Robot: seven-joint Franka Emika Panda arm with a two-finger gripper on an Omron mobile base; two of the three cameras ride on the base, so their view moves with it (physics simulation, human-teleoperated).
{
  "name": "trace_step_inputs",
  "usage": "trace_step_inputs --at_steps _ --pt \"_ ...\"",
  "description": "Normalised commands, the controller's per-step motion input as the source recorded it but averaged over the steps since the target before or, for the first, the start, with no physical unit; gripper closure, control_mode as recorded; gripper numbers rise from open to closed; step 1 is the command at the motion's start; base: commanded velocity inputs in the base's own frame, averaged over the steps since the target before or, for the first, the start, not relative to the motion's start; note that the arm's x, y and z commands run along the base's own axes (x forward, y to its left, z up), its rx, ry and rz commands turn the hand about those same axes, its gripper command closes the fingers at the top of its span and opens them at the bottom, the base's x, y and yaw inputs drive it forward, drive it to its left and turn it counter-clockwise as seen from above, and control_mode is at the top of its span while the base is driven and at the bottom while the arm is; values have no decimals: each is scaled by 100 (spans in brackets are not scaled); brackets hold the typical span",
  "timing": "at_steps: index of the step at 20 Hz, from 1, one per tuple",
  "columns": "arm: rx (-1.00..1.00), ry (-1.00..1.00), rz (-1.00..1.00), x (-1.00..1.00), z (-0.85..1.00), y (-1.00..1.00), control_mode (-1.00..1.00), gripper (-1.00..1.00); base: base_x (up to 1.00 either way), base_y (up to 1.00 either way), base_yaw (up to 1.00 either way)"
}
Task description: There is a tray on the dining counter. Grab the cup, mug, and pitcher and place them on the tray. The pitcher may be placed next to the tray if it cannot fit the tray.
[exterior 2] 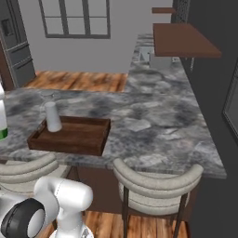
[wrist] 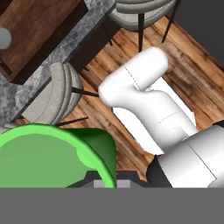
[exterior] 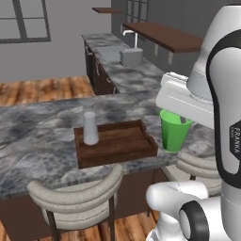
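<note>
Green cup (wrist: 48,155) sits right at the lens, gripper clamped shut on its rim, held off the tray's (exterior: 134,148) right end. Pitcher (exterior: 90,125) stands on tray's left part. Step: cup transfer (mug unseen). Next: carry left over tray, lower.

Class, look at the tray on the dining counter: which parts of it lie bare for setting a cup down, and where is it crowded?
The pitcher crowds the tray's far left corner. The rest of its wooden floor, from the pitcher to the right rim, lies bare. The dining counter right of the tray is bare stone too. The green cup, held in the pincer, hangs by the tray's right end.
</note>
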Motion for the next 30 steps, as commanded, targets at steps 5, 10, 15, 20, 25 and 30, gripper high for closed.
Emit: trace_step_inputs --at_steps 5,10,15,20,25,30 --pt "0 0 0 0 0 0 100 100 90 -57 -51" --pt "0 -2 -10 18 -7 -7 -100 100 67 -24 -43" --pt "1 -14 -21 65 -14 -34 -100 100 0 0 0" --pt "0 -7 -2 51 -7 -30 -100 100 0 0 0" --pt "0 3 0 81 -9 -11 -100 100 0 0 0" --pt "1 10 0 83 -22 0 -100 100 0 0 0"
